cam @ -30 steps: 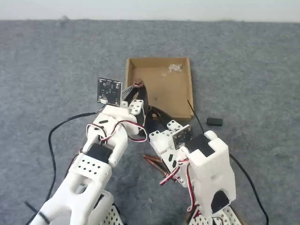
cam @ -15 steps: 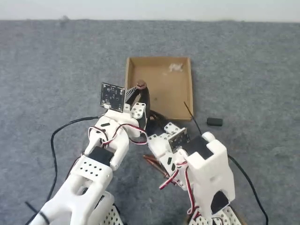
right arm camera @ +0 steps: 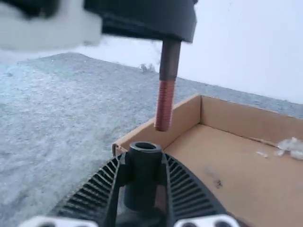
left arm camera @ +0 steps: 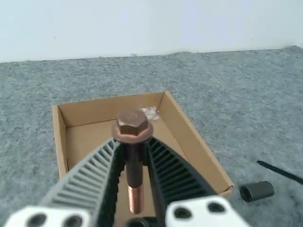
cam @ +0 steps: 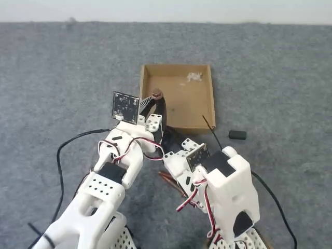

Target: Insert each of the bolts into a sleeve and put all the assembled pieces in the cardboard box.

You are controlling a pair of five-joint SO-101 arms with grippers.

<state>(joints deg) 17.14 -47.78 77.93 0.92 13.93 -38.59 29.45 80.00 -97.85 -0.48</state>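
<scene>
Your left gripper (left arm camera: 133,144) is closed on the shank of a copper-coloured bolt (left arm camera: 134,126). Both ribbed fingers press the shank just under the hexagonal head. The bolt stands upright, head up, with the threaded end pointing down. In the high view this gripper (cam: 155,108) and its bolt (cam: 156,94) sit over the near left corner of the cardboard box (cam: 141,83).

The box lies flat on the grey bench (cam: 62,72), open side up. It holds a few white scraps (cam: 194,76) near its far wall.

Your right gripper (right arm camera: 143,163) is closed round a black sleeve (right arm camera: 142,184), held upright with the bore facing up. It sits at the near edge of the box. The bolt's threaded end (right arm camera: 163,113) hangs close above the bore, and a gap shows between the two. The bolt is not yet in the sleeve.

Copper-coloured spare bolts (cam: 170,180) lie on the bench between the two arms, partly hidden by the right arm, so you cannot count them.

A second black sleeve (cam: 237,135) lies on its side on the bench, just beside the near right corner of the box and outside it.
</scene>
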